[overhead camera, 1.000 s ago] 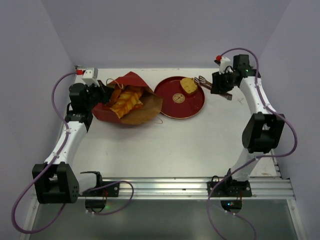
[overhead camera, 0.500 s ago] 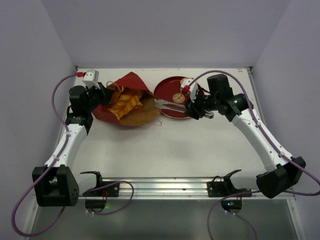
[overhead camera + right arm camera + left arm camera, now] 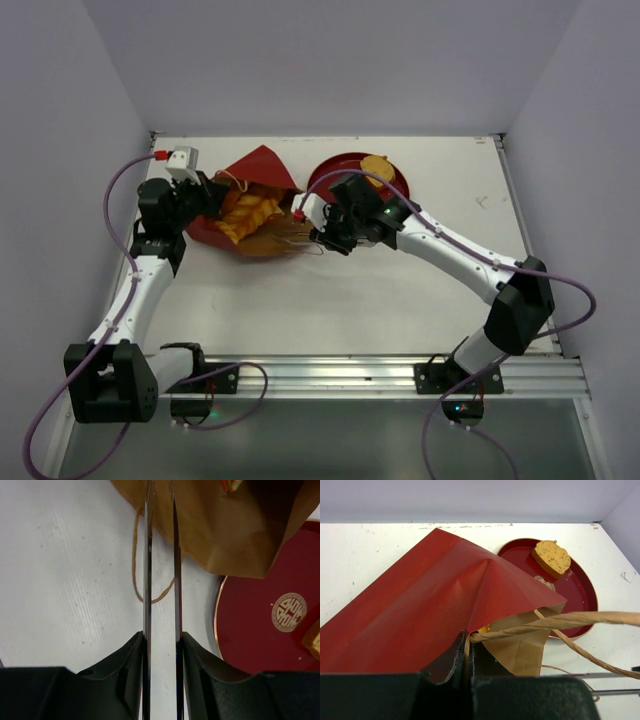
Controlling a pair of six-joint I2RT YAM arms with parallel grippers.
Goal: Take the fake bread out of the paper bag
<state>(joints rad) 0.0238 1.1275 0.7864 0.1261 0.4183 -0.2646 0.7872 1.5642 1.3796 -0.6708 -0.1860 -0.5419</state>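
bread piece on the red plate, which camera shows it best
Left wrist: the bread piece lies whole and unblocked on the plate. Top external shows it small; right wrist catches only a corner at the frame edge.

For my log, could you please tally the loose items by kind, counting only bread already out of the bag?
Paper bag: 1
Plate: 1
Bread out of the bag, on the plate: 1
Tongs: 1
Total: 4
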